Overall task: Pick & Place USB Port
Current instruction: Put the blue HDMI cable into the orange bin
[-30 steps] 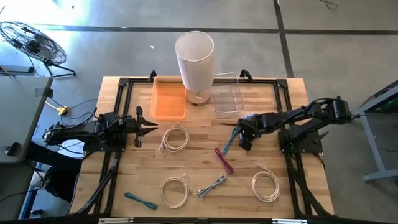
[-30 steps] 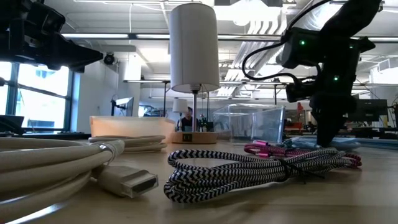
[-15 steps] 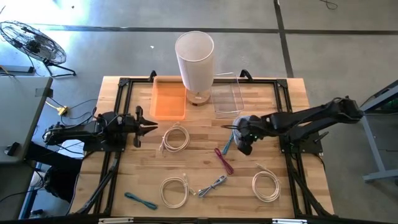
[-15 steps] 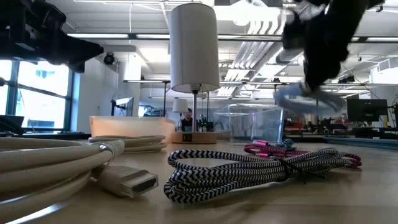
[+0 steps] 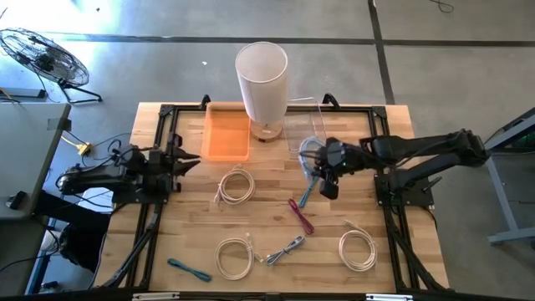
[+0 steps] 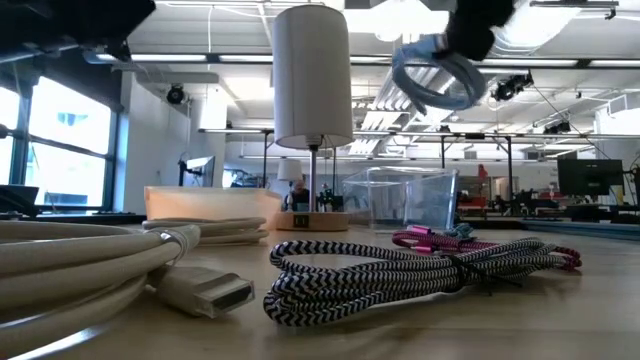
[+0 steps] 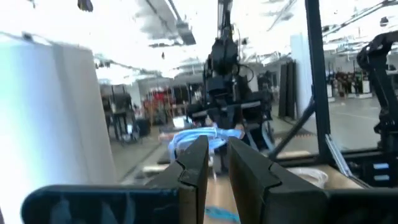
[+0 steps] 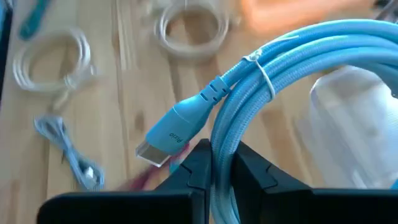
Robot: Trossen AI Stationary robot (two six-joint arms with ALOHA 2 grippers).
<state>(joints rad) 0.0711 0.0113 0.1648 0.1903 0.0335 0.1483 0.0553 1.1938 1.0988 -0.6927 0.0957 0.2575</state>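
Observation:
A light blue coiled USB cable (image 5: pixel 309 153) hangs in the air in front of the clear box (image 5: pixel 305 130), with my right gripper (image 5: pixel 319 160) shut on it. In the right wrist view its plug (image 8: pixel 177 127) sticks out sideways from the coil (image 8: pixel 292 56). The low view shows the coil (image 6: pixel 435 75) high above the table. My left gripper (image 5: pixel 194 159) waits at the table's left side, tipped upward, its fingers (image 7: pixel 198 158) close together with nothing between them. My right gripper pinches the coil's bundled strands (image 8: pixel 222 134) between its two fingers, a little below the white tie (image 8: pixel 264 81). The fingers slant downward, coming from the table's right side. The coil is lifted clear of the table, with its plug end free.
An orange tray (image 5: pixel 226 134) and a white lamp (image 5: pixel 262 75) stand at the back. On the wood lie three white cable coils (image 5: pixel 236 186) (image 5: pixel 235 255) (image 5: pixel 358 249), a pink cable (image 5: pixel 301 216), a teal one beside it (image 5: pixel 305 194), a striped grey one (image 5: pixel 286 249) and another teal one (image 5: pixel 188 269).
My right gripper has risen and drawn toward the far edge and the clear box, turning as it went. The blue cable has come off the table with it and now hangs clear. My left gripper has tipped upward and risen a little.

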